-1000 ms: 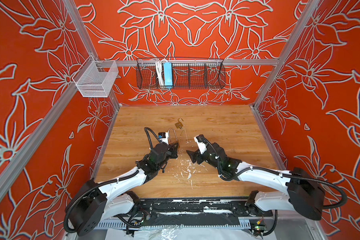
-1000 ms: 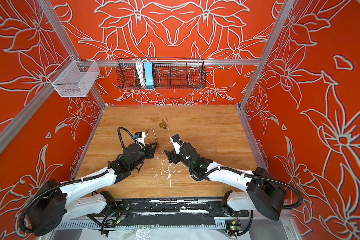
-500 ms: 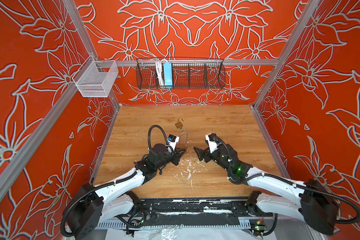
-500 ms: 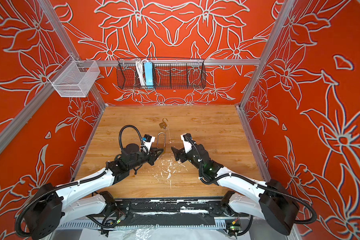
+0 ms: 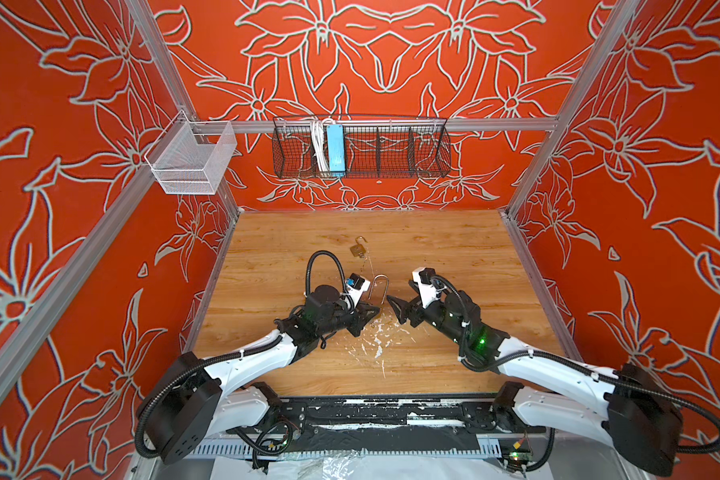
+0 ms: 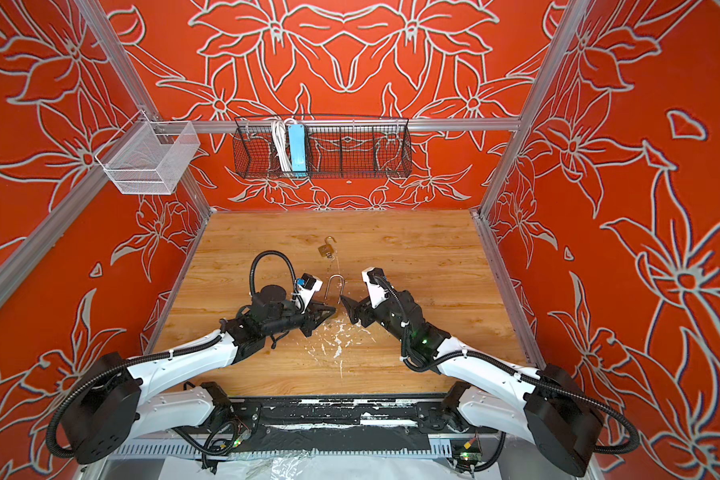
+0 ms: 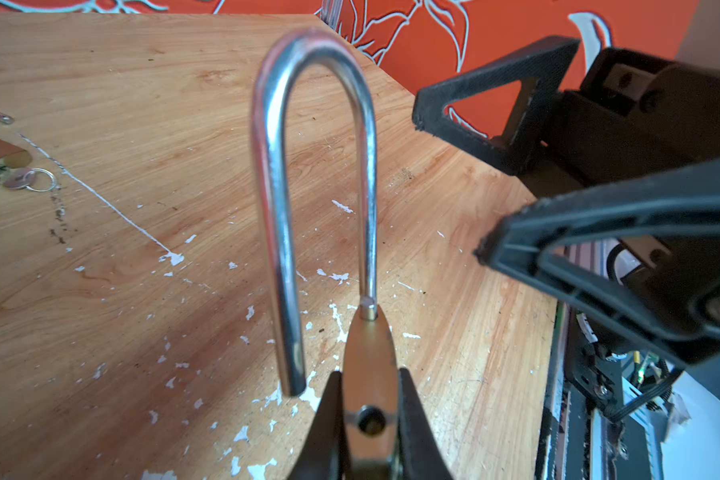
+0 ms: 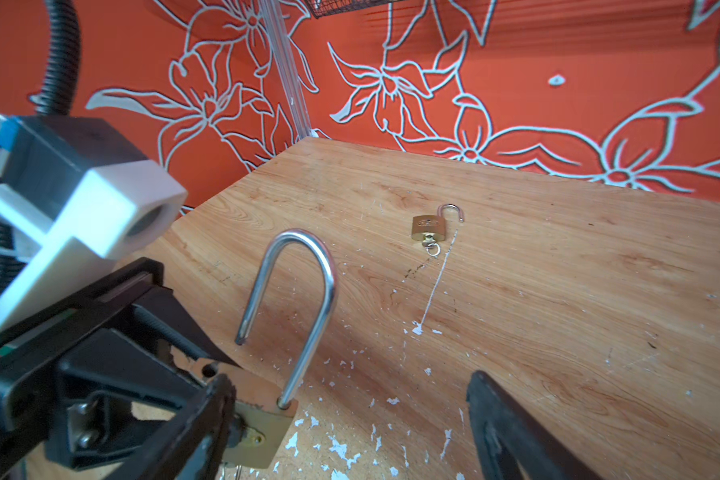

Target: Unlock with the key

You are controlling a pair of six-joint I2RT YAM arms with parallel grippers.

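Observation:
My left gripper (image 5: 374,310) (image 6: 329,310) (image 7: 369,374) is shut on the brass body of a padlock (image 7: 370,357) (image 8: 267,419) and holds it well above the table. Its long steel shackle (image 5: 379,286) (image 6: 336,286) (image 8: 308,282) points toward the back, with one leg out of the body. My right gripper (image 5: 393,308) (image 6: 347,309) (image 8: 350,386) stands open just right of the lock, not touching it. Thin metal bits hang under the body in the right wrist view; I cannot tell whether they are the key.
A small brass padlock (image 5: 356,249) (image 6: 324,248) (image 8: 429,226) lies farther back with its shackle open and a ringed key (image 8: 431,244) in its underside. White paint flecks (image 5: 375,336) mark the wooden table (image 5: 454,249). A wire basket (image 5: 360,145) and a white bin (image 5: 192,160) hang on the walls.
My left gripper has carried the padlock to the right, toward the middle. My right gripper has drawn back a little to the right and stays wide open.

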